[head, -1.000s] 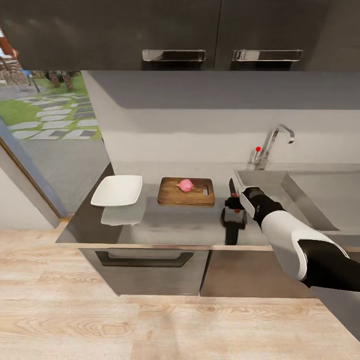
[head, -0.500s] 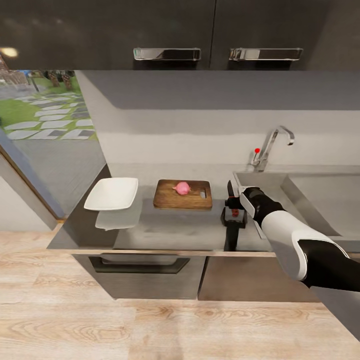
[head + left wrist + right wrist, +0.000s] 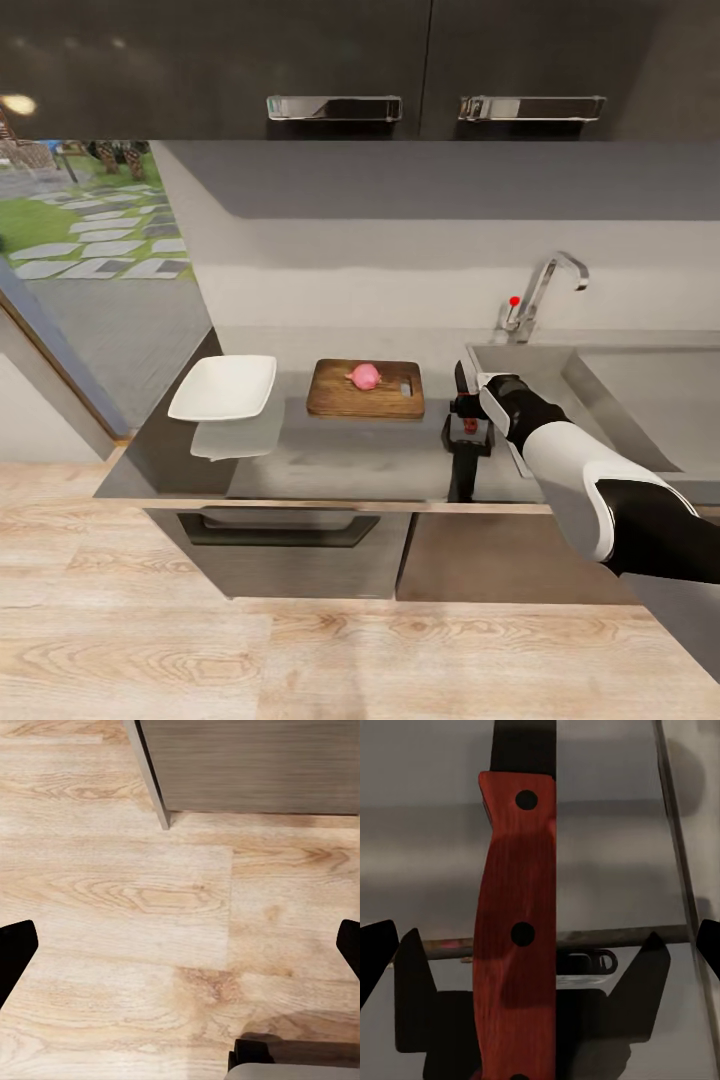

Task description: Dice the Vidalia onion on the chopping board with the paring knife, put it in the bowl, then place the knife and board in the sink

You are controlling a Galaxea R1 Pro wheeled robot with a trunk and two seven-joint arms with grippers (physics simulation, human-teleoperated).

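The pink Vidalia onion sits on the brown chopping board, on the grey countertop. The white square bowl stands left of the board. Right of the board, the paring knife lies with its dark blade pointing toward the wall. Its red-orange handle runs between the fingers of my right gripper, which is open and low over the counter. The fingertips stand well clear of the handle on both sides. My left gripper is open over the wooden floor.
The steel sink with its curved tap and red knob lies right of the knife. Dark wall cabinets hang overhead. A drawer front sits below the counter edge. A glass door at the left looks out on a garden.
The whole view shifted slightly between the oldest frame and half a second ago, so the camera moved. Since then nothing has changed; my right gripper stays over the knife.
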